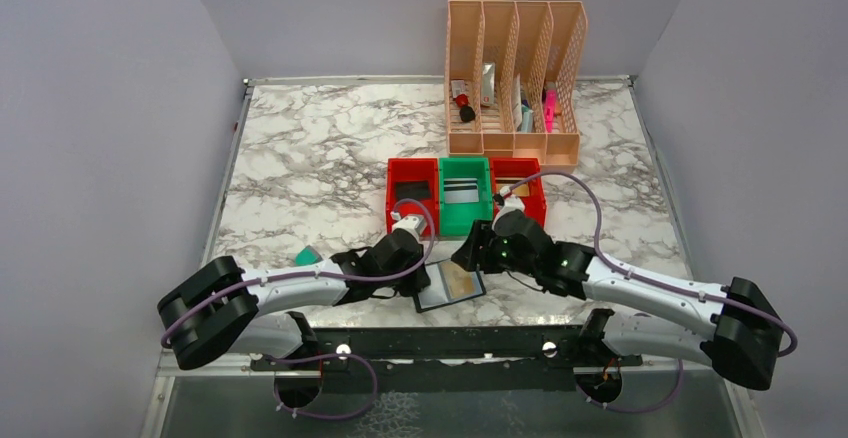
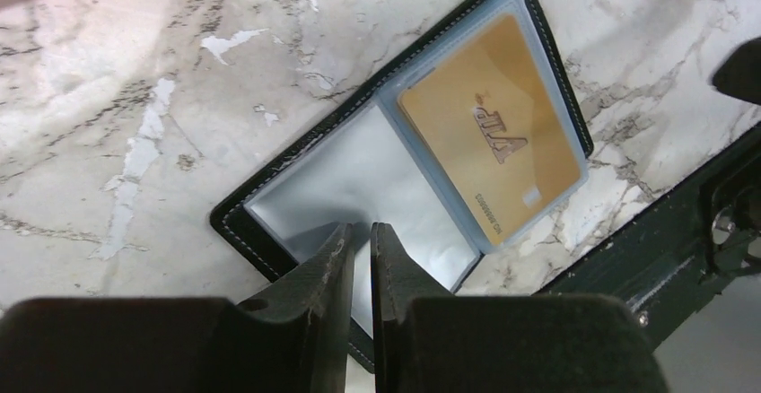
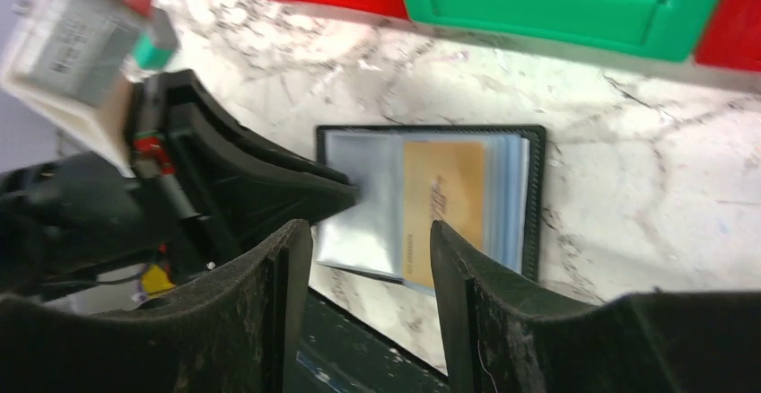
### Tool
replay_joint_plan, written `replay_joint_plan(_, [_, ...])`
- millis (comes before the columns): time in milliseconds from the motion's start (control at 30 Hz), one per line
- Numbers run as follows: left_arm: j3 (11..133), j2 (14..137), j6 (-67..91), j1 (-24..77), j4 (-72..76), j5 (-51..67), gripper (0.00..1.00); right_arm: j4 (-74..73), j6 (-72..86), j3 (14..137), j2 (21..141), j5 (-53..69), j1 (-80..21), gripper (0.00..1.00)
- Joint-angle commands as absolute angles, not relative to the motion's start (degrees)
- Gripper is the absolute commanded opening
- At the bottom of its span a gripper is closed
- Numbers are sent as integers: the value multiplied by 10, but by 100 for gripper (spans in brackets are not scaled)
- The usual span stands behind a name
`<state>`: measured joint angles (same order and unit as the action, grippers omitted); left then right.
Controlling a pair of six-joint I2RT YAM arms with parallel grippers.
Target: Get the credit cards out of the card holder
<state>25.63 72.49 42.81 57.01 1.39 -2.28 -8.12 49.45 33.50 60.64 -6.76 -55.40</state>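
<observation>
One gold card (image 2: 489,146) sits in the open card holder (image 2: 231,222), on the worktop (image 2: 135,70) near the green bin (image 1: 465,193). Left fingers (image 2: 323,276), almost closed, touch its empty sleeve (image 2: 359,173); right fingers (image 3: 269,303) gape, holding nothing. The holder is likely light and slippery, so pinch the stiff card's edge.

This looks like a robotics lab test cell. Plain grey panels (image 1: 110,108) box in a marble-patterned table (image 1: 320,158). A left arm (image 1: 290,283) and a right arm (image 1: 650,293) are bolted to a black rail (image 1: 440,341). A file organizer (image 1: 515,143), a green bin (image 1: 465,222) and a card holder (image 1: 450,284) are laid out.
</observation>
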Motion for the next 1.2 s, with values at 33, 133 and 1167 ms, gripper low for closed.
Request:
replay_joint_plan(33, [259,716,419,570,53,35,18,-110,443,316,618,-72,-546,52])
replay_joint_plan(133, [264,713,423,570,61,49,20,-83,431,310,642,-29,-535,47])
replay_joint_plan(1167, [184,713,500,570,123,5,26,85,531,163,754,119,-512,36])
